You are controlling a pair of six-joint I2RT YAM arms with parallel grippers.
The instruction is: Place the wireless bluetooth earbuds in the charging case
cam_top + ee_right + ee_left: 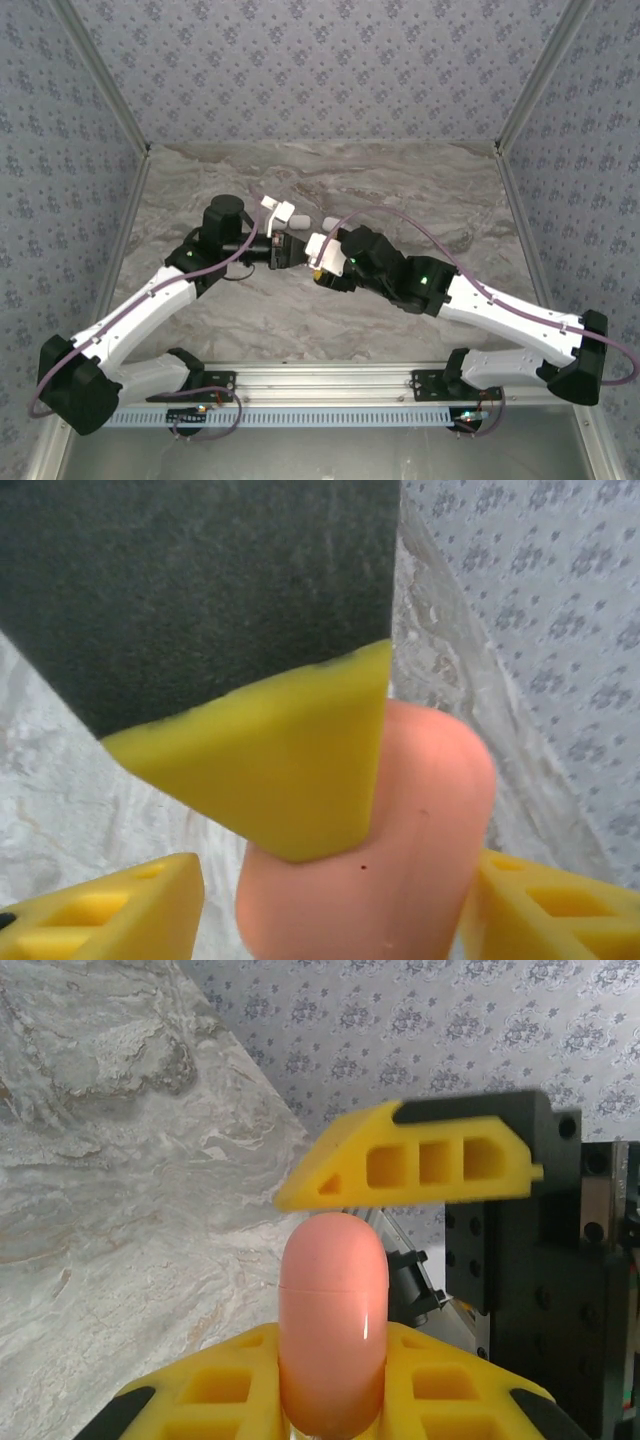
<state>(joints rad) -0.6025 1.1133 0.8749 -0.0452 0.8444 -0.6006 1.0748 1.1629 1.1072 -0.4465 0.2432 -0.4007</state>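
Handover step, judging by the grips. Your left gripper (335, 1375) clamps coral charging case (333, 1280); right gripper (335, 880) jaws stand apart astride case. Next: back right clear, then open lid.

Top camera looks down; both wrist cameras crowd one pink case (333, 1340)

- No text, label, brand, number or sign is legible.
- Coral case (333, 1330): plain glossy shell, unmarked.
- Wallpaper (320, 60): repeating floral print, no lettering.
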